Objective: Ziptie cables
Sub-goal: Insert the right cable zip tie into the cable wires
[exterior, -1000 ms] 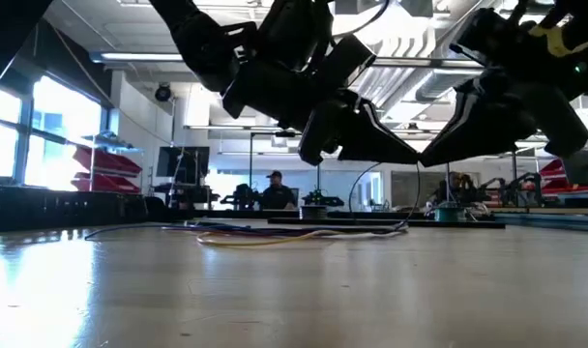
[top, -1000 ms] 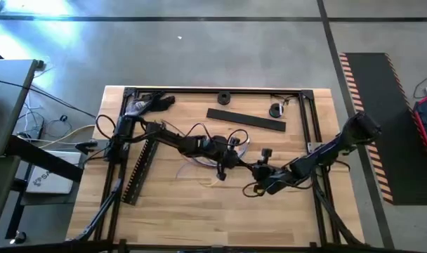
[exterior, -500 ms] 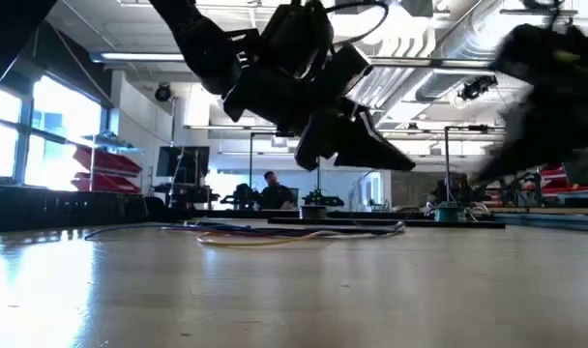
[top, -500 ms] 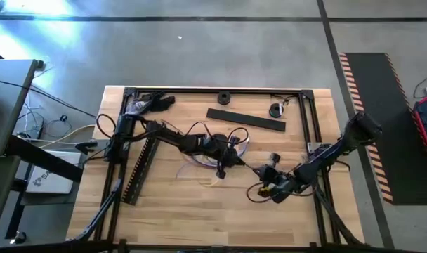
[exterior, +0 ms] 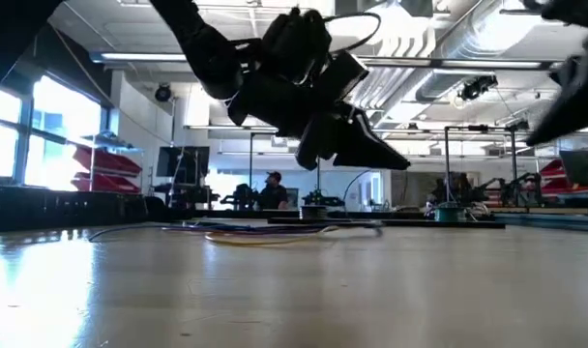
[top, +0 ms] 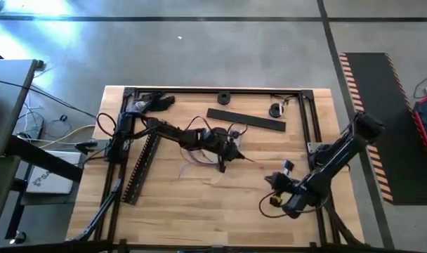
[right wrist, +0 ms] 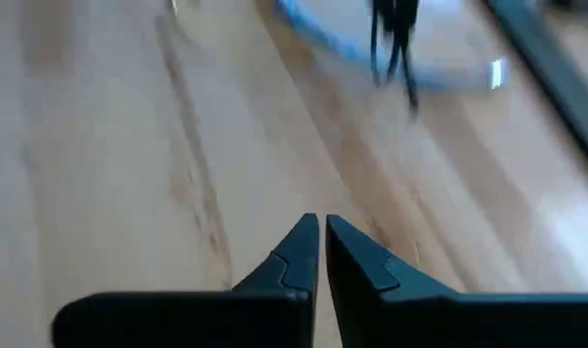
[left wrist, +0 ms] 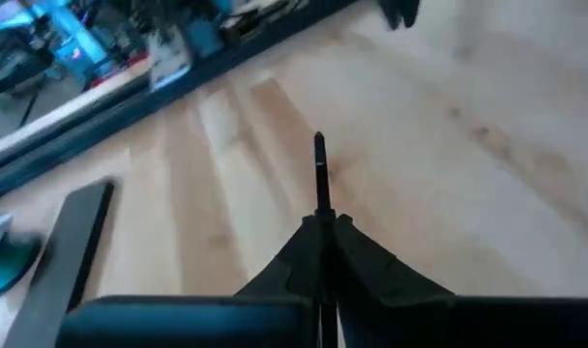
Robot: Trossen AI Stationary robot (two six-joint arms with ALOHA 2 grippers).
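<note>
1. Near the middle of the wooden table [top: 199, 204], the cables [top: 198, 159] lie as a loose bunch of thin strands, flat on the boards; the low view shows them [exterior: 275, 232] as a low streak of pinkish, grey and yellowish lines across the far part of the tabletop.
2. Directly above and just beside those strands hangs the left gripper [top: 226, 156], its arm reaching in from the table's left edge. In the left wrist view its two dark fingers [left wrist: 323, 253] are pressed together, and a thin dark strip [left wrist: 319, 174] sticks straight out from between their tips; it looks like a zip tie, pinched there and clear of the wood.
3. The low view shows this gripper [exterior: 371, 155] raised off the table, pointing down and to the side.
4. The right gripper [top: 275, 181] is well apart from the cables, toward the table's right front corner. In the right wrist view its fingertips [right wrist: 321, 232] stand almost together with only a narrow slit between them and nothing held.
5. Farther out, a long black slotted strip [top: 142, 169] lies slanted at the left of the table, and a second flat black strip [top: 246, 119] lies near the far edge.
6. A small black ring [top: 223, 98] sits by the far rail.
7. Beyond the table, a person [exterior: 273, 191] shows in the room.
</note>
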